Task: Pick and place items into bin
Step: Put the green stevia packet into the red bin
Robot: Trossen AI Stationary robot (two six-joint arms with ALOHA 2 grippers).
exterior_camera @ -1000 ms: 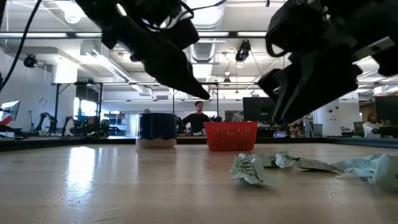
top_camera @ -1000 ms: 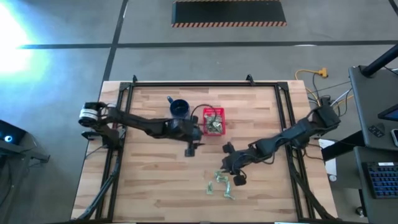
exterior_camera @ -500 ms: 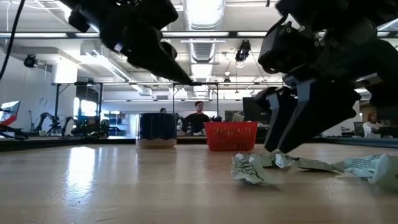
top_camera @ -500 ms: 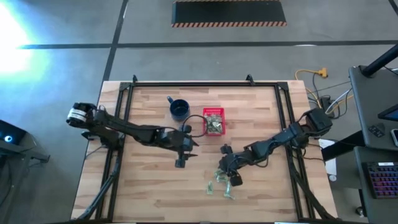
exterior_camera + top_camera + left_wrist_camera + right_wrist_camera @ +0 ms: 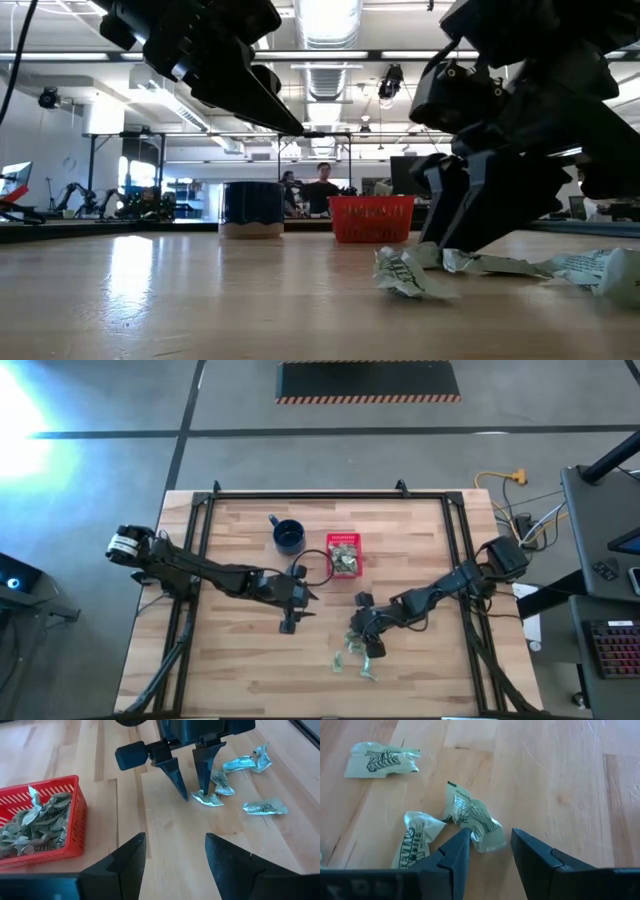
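Several pale green crumpled items lie loose on the wooden table near its near edge (image 5: 352, 658). More of them fill the red bin (image 5: 344, 554), which also shows in the left wrist view (image 5: 45, 820). My right gripper (image 5: 194, 795) is open and low over the loose items, pointing steeply down. One item (image 5: 475, 820) lies just ahead of its gap, close to one fingertip (image 5: 202, 792). Two more items (image 5: 417, 840) (image 5: 382, 759) lie beside it. My left gripper (image 5: 172, 855) hangs open above the table, near-left of the bin, with nothing between its fingers. My right gripper comes slanting down at one crumpled item (image 5: 207, 799), which lies flat on the table. One fingertip (image 5: 202, 792) stands at the item's edge. I cannot tell whether it touches.
A dark blue mug (image 5: 289, 535) stands left of the bin at the far side. A black frame (image 5: 300, 495) runs along the table's edges. Bare wood (image 5: 230, 660) lies at the near left. People stand in the room beyond the table (image 5: 320, 190).
My right gripper has sunk toward the loose items and opened, its fingers now close to the table. My left gripper has drawn back from the bin toward the table's near-left, then kept still. The items have not moved.
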